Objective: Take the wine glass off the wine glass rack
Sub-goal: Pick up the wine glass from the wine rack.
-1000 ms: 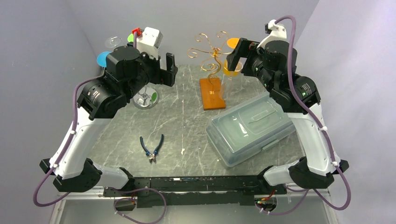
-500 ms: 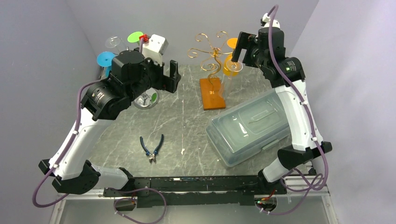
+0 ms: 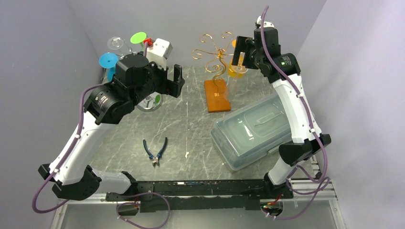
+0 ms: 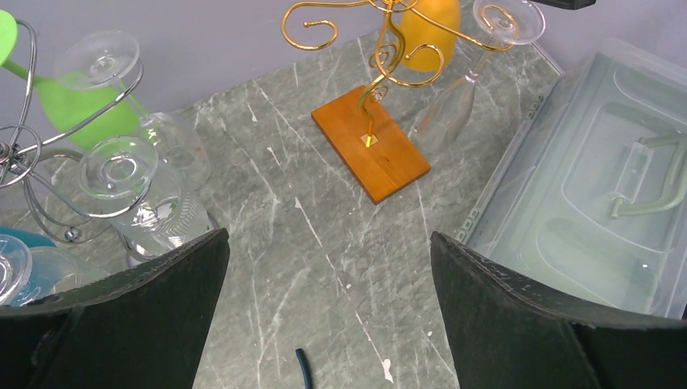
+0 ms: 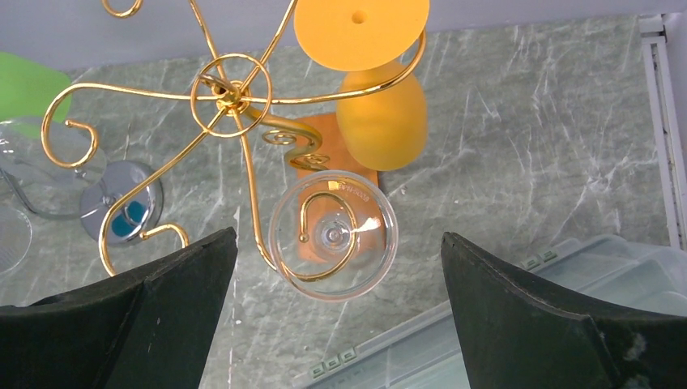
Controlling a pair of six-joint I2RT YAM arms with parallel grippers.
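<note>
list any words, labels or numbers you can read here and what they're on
No text can be read in any view.
Clear wine glass: what may be tiny print on its foot near the rim, too small to read.
Plastic box: small embossed marks on its rim, too blurred to read.

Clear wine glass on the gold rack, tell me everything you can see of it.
The clear wine glass looks like plain transparent glass, with a round foot, a thin stem and a tapering bowl. It hangs upside down and slightly tilted, foot uppermost, its stem caught in a curled arm of the gold wire rack. It is beside the hanging orange glass and near the rack's wooden base. Only the rack visibly touches it.
</note>
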